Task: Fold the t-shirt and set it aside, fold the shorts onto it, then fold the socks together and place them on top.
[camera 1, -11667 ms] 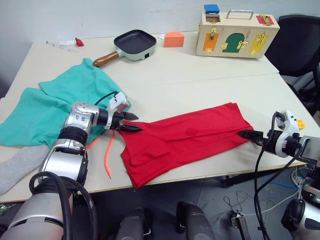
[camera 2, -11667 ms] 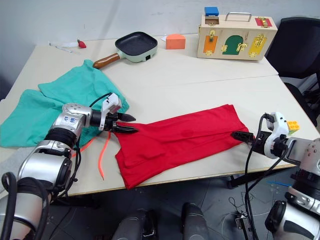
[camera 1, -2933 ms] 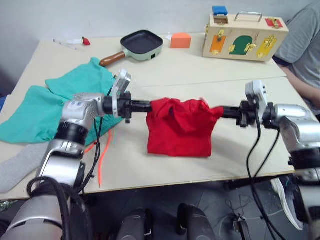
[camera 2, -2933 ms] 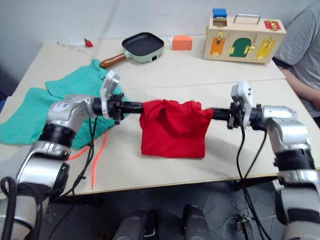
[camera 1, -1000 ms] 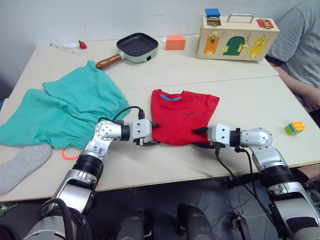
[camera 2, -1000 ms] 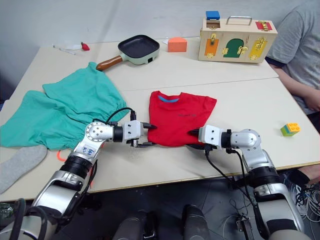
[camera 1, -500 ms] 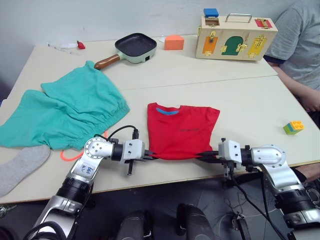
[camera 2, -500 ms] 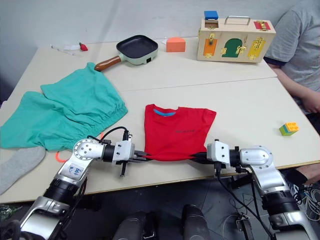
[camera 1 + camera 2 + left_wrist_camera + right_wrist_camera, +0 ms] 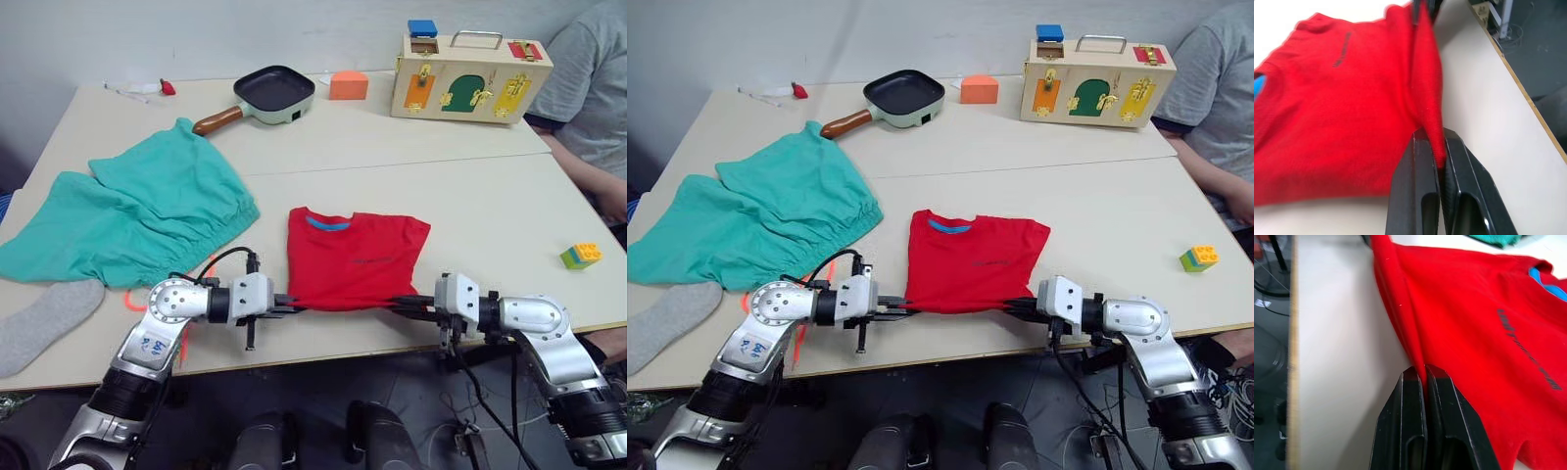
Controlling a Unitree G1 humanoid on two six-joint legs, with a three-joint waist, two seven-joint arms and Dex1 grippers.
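Note:
The red t-shirt (image 9: 355, 258) lies folded into a rectangle near the table's front edge, blue collar band facing away. My left gripper (image 9: 291, 305) is shut on its front left corner, and my right gripper (image 9: 403, 305) is shut on its front right corner. The wrist views show each pair of fingers (image 9: 1442, 156) (image 9: 1422, 374) pinching the red hem. The teal shorts (image 9: 137, 215) are spread out on the table's left side. One grey sock (image 9: 44, 321) rests at the front left, just in front of the shorts.
A black pan (image 9: 274, 91), an orange block (image 9: 349, 85) and a wooden latch box (image 9: 472, 66) stand along the back of the table. A small toy brick (image 9: 581, 256) sits at the right. A person (image 9: 593, 78) sits at the far right corner.
Both grippers went from open beside the shirt's front corners to shut on them. The shirt has slid a little toward the front edge.

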